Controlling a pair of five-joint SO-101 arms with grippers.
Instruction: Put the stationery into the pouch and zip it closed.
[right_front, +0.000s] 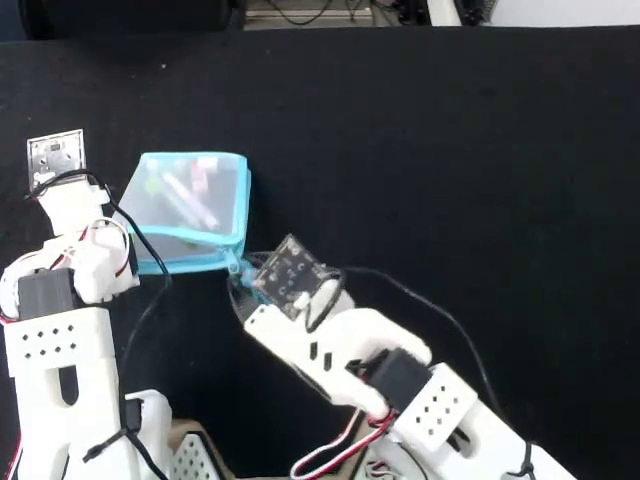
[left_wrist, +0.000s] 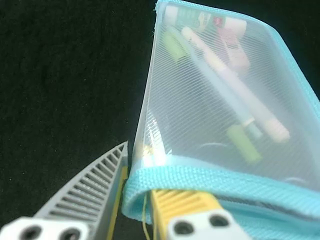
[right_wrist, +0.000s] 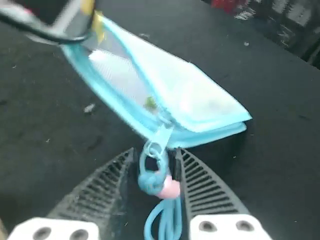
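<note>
Pinching the pouch (left_wrist: 215, 100) rim, left claw (left_wrist: 138, 172), right claw (right_wrist: 155, 154) part open around the zipper pull (right_wrist: 151, 176) at the opposite end

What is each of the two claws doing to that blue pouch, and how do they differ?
The left gripper clamps the pouch by its blue edge band, while the right gripper is still part open around the small zipper pull. The left gripper sits at one end of the zipper edge, the right gripper at the opposite end. Only the left one is shut on the pouch.
</note>
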